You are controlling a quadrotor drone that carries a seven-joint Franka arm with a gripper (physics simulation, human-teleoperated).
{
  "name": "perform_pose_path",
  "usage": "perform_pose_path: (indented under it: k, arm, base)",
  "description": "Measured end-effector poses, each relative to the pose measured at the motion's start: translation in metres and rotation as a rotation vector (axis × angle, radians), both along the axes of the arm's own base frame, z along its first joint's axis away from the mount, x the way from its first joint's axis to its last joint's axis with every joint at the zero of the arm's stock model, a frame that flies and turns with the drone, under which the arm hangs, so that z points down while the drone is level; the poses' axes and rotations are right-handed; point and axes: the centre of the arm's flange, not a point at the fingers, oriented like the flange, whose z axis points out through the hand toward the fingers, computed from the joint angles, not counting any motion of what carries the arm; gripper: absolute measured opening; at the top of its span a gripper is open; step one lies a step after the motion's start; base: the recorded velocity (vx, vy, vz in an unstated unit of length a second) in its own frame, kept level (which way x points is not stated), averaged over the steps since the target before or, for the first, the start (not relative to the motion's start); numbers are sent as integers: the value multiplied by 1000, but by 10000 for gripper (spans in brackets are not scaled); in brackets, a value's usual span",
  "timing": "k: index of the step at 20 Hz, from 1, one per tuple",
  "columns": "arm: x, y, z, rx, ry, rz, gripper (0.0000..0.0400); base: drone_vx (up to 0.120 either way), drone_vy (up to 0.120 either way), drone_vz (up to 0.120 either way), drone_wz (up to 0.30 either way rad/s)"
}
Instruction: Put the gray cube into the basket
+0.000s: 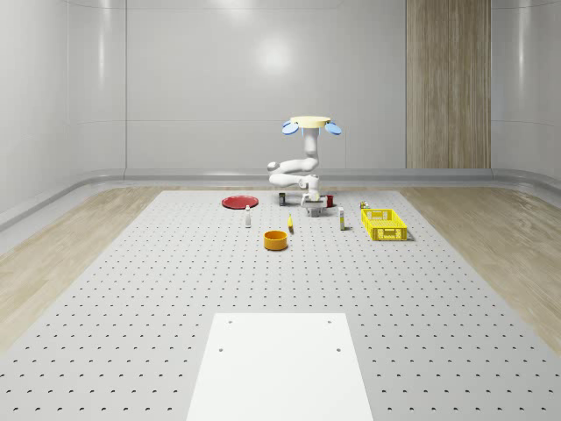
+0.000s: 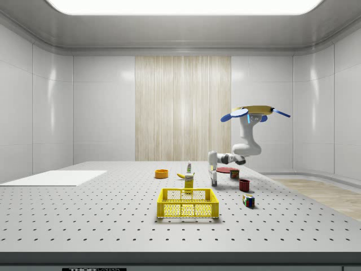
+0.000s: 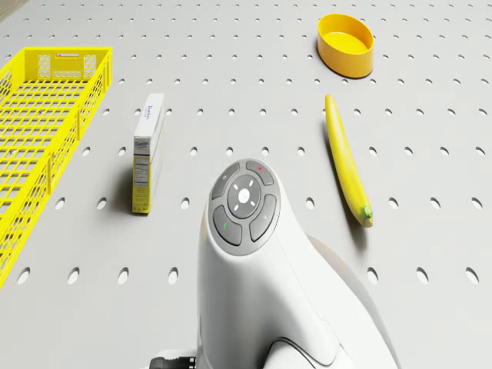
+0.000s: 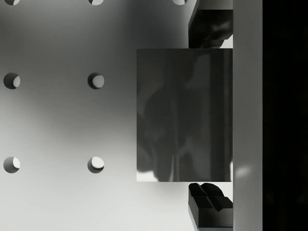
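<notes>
Both fingertips (image 4: 210, 29) flank my gray cube (image 4: 184, 115) without visibly clamping it; drone (image 1: 310, 124) hovers over the table (image 1: 131, 289), left of the yellow basket (image 1: 385, 224).

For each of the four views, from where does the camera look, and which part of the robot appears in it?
Whole-scene view: high, facing the table; the drone hovers beyond the basket.
Side view: level with the table's side; drone and arm show.
Drone view: down onto the table; the arm shows.
Wrist view: down along the gripper, its fingers either side of the gray cube.
Whole-scene, side and drone views share the basket.
</notes>
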Motion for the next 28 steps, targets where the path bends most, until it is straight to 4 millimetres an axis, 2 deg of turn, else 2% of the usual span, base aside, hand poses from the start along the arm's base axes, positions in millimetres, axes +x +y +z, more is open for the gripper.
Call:
perform_pose_path:
  k: [3, 6, 11, 20, 25, 28]
  arm:
    - [-1, 0, 1, 0, 0, 0, 400]
    - [-2, 0, 1, 0, 0, 0, 321]
    - [-2, 0, 1, 0, 0, 0, 270]
    - [-2, 0, 1, 0, 0, 1, 253]
    - [-2, 1, -14, 0, 0, 0, 251]
    - [-2, 1, -25, 0, 0, 0, 250]
  base:
    - [0, 0, 0, 0]
    - [0, 0, 0, 0]
    - [0, 0, 0, 0]
    - [0, 0, 0, 0]
    - [0, 0, 0, 0]
    - [0, 0, 107, 0]
